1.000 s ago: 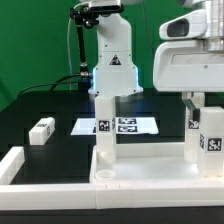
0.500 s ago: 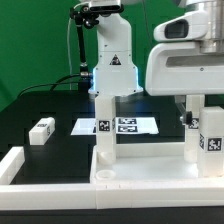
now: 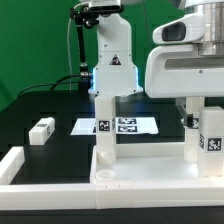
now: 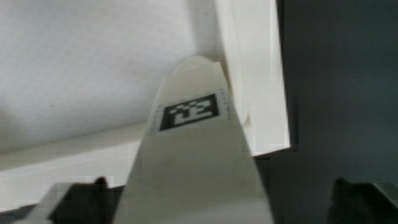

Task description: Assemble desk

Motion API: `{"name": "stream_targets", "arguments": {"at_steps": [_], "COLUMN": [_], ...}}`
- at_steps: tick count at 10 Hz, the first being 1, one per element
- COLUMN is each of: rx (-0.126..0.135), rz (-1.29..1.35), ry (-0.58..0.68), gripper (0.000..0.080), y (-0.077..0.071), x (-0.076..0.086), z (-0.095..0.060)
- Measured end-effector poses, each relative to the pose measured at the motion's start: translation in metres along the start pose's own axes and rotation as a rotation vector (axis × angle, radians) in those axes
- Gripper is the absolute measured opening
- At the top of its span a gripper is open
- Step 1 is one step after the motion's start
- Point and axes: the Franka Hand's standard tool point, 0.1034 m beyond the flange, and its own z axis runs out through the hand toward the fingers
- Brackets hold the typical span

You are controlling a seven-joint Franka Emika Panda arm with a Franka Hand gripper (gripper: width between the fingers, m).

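Note:
The white desk tabletop (image 3: 150, 186) lies flat at the front. Three tagged leg blocks stand upright on it, one on the exterior view's left (image 3: 102, 130) and two on its right (image 3: 211, 140). My gripper (image 3: 204, 118) hangs over one of the right legs. In the wrist view the gripper (image 4: 222, 206) straddles that leg (image 4: 196, 150), with dark fingertips (image 4: 82, 202) on either side and a visible gap on one side. The jaws stand open around it. The tabletop (image 4: 89, 80) shows beneath the leg. A loose leg block (image 3: 41, 130) lies on the black table.
The marker board (image 3: 128, 126) lies flat behind the tabletop. A long white border rail (image 3: 20, 162) runs along the front left. The arm's white base (image 3: 112, 60) stands at the back, with a green backdrop behind it.
The gripper's body shifted toward the exterior view's left and slightly lower over one of the right legs between one second ago and half a second ago. It has held still since. The parts have not moved.

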Motion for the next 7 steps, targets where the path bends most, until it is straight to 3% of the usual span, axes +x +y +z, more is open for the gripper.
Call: {"name": "stream_targets", "arguments": {"at_steps": [2,7], "rx": [-0.004,-0.038], "rz": [0.097,0.342], "ry": [0.002,0.011], "gripper": [0.0311,0.0311], "y": [0.003,0.025], "x": [0.002,0.007], "z": [0.0,-0.001]}}
